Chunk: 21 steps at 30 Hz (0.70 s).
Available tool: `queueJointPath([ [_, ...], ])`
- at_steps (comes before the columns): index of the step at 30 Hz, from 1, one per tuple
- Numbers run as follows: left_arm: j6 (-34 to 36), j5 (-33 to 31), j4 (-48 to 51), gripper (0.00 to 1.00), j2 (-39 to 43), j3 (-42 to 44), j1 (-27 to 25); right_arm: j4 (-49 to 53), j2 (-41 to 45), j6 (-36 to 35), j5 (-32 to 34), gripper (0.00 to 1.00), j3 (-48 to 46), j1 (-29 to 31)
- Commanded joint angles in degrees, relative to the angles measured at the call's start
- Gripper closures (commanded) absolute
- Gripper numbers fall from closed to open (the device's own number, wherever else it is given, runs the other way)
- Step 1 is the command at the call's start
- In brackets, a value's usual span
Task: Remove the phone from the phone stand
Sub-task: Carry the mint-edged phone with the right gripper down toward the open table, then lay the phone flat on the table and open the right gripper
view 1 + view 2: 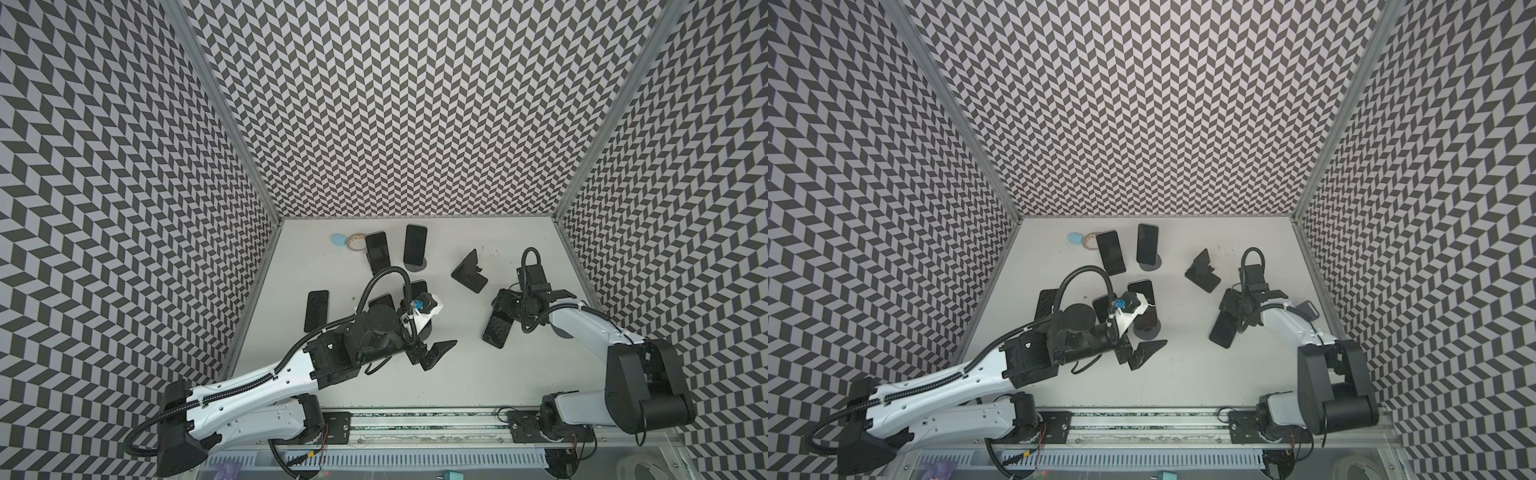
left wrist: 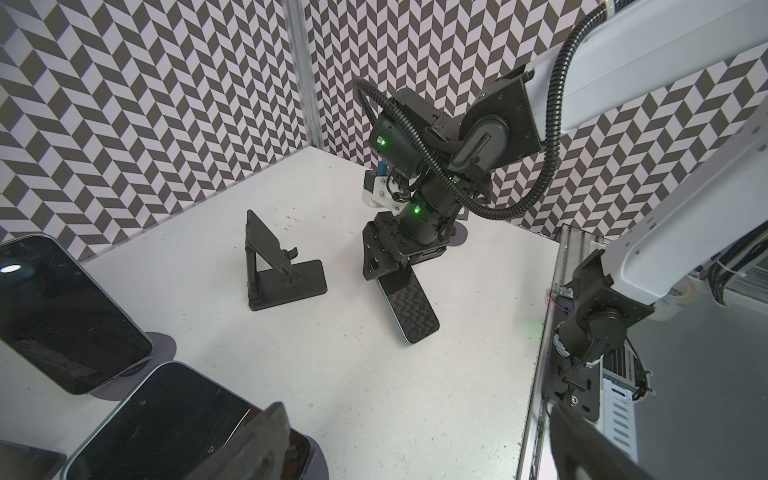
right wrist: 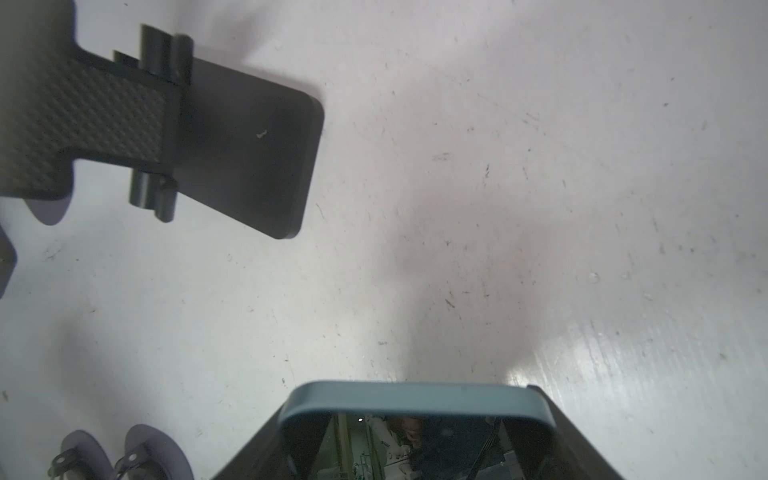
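Tally: 6 phones (image 1: 377, 251) (image 1: 415, 245) (image 1: 317, 311) (image 1: 419, 286) (image 1: 382, 300) (image 1: 496, 330), 1 black folding stand (image 1: 469, 272), 2 robot arms (image 1: 249, 382) (image 1: 582, 328).
2 of the 6 phones are partly hidden behind an arm in both top views; at least 3 round stand bases (image 1: 1149, 264) (image 1: 1146, 331) (image 2: 459, 239) can be made out, though whether phones cover more cannot be told; there is also 1 small blue egg-shaped object (image 1: 338, 240) and 1 ring of tape (image 1: 356, 241).

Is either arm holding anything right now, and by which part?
Yes. The right gripper holds a dark phone by its upper end; the rest slants down toward the table. The left gripper is open and empty.
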<state>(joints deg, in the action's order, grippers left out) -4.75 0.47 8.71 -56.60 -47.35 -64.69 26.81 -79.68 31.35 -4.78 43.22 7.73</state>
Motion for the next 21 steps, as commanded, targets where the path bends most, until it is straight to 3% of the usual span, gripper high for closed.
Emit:
queueJointPath([
  [1, 0.8, 0.0, 0.9, 0.03, 0.2, -0.4, 0.5, -1.1, -0.8, 1.3, 2.2, 0.78, 2.3, 0.4],
  [21, 1.5, -0.3, 1.2, 0.03, 1.4, 0.3, 2.3, -1.1, -7.7, 1.7, 4.5, 0.73, 4.2, 1.0],
])
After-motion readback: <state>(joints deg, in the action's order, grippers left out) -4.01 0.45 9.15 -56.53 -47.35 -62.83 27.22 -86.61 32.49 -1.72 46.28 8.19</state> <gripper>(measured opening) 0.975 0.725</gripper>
